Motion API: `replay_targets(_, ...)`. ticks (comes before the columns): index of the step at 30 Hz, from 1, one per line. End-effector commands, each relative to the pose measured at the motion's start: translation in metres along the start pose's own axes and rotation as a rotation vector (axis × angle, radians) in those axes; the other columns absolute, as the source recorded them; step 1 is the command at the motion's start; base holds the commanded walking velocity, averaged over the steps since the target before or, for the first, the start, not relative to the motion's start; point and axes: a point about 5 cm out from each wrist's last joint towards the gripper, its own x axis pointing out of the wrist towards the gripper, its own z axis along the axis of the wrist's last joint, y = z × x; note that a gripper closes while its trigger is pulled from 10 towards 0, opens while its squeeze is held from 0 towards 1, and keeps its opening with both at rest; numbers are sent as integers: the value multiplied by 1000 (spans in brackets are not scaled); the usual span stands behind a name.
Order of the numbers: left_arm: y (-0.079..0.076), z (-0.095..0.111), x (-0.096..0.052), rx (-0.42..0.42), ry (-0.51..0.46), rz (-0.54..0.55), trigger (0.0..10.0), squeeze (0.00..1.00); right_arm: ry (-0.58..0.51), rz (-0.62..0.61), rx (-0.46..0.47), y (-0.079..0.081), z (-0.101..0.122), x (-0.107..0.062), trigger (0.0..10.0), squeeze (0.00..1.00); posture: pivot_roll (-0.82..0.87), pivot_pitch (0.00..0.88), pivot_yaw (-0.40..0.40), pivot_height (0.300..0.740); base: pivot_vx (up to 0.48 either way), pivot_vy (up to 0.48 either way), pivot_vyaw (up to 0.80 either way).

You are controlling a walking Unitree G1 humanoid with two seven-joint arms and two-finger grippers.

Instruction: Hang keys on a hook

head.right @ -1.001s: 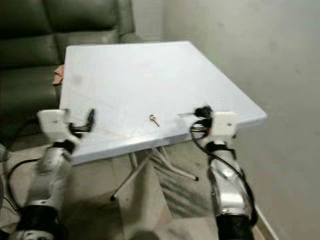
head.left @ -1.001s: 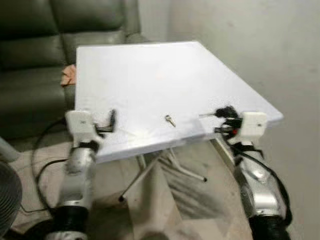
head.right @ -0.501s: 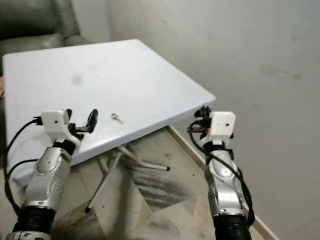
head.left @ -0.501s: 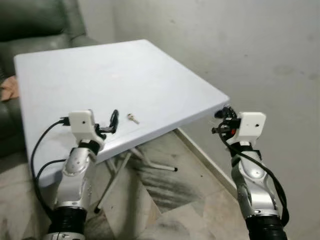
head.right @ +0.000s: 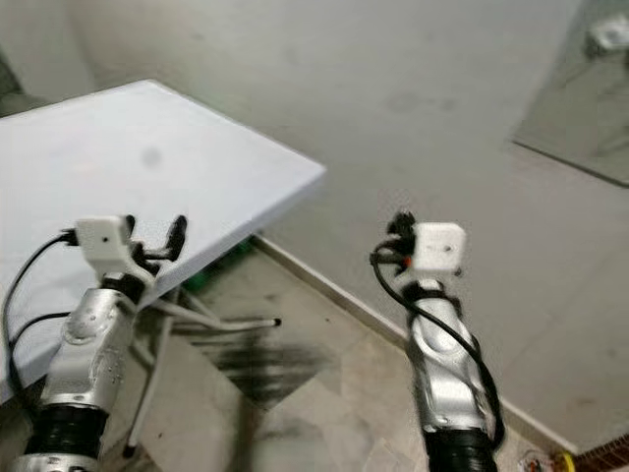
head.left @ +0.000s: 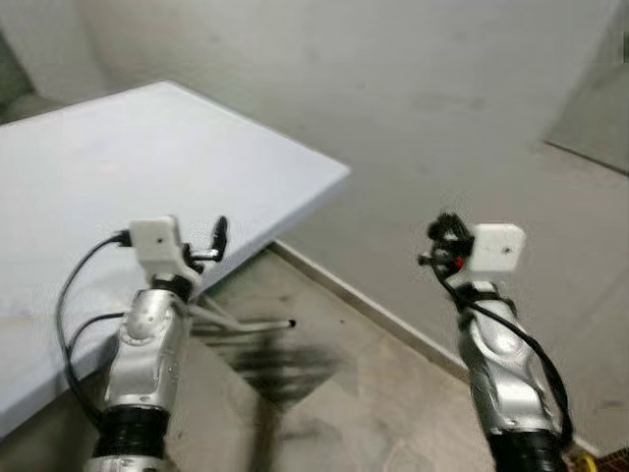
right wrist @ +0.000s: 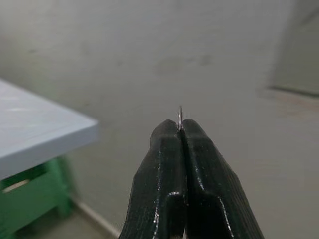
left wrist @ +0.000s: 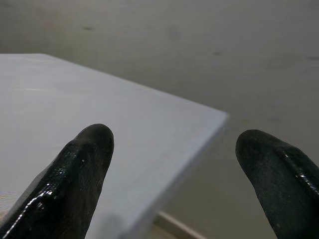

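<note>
We see the keys as no more than a thin sliver of metal ring (right wrist: 180, 117) poking out past the tips of our right gripper (right wrist: 180, 130), whose 2 black fingers are pressed flat against each other with that sliver pinched between them. The rest of the keys is hidden behind the fingers, so we cannot tell how many hang there. In the head views the right gripper (head.left: 444, 239) is raised in front of our chest, over the bare floor (head.left: 344, 393) and facing the plain grey wall (head.left: 413, 118), well apart from the table. The picture is too soft there to show the keys themselves.

Our left gripper (left wrist: 174, 164) holds nothing: its 2 fingers (left wrist: 75, 179) stand wide apart, with a broad gap between the rounded tips, and they touch nothing. Through that gap we see the corner of the white table (left wrist: 99, 114) and the wall beyond. In the head views the left gripper (head.left: 218, 241) hovers just at the table's near edge, above the white tabletop (head.left: 118, 157), with a black cable looping from the wrist down along the silver arm.

Under the table we make out thin metal legs (head.left: 246, 321) on the floor, and a green crate (right wrist: 35, 199) sits beneath the tabletop near the wall
</note>
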Motion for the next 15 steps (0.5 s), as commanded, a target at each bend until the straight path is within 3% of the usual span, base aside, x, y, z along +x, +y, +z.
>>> replay_targets(1,4,2,-1,23,5,5,10000,0,-14,12,-5,3,4,1,10000,0,0,0,-6,740,0,0,-763)
replay_targets(15,6,-2,-6,52,30,8,10000,0,-3,12,-24,0,3,-3,10000,0,2,0,-5,740,0,0,-763)
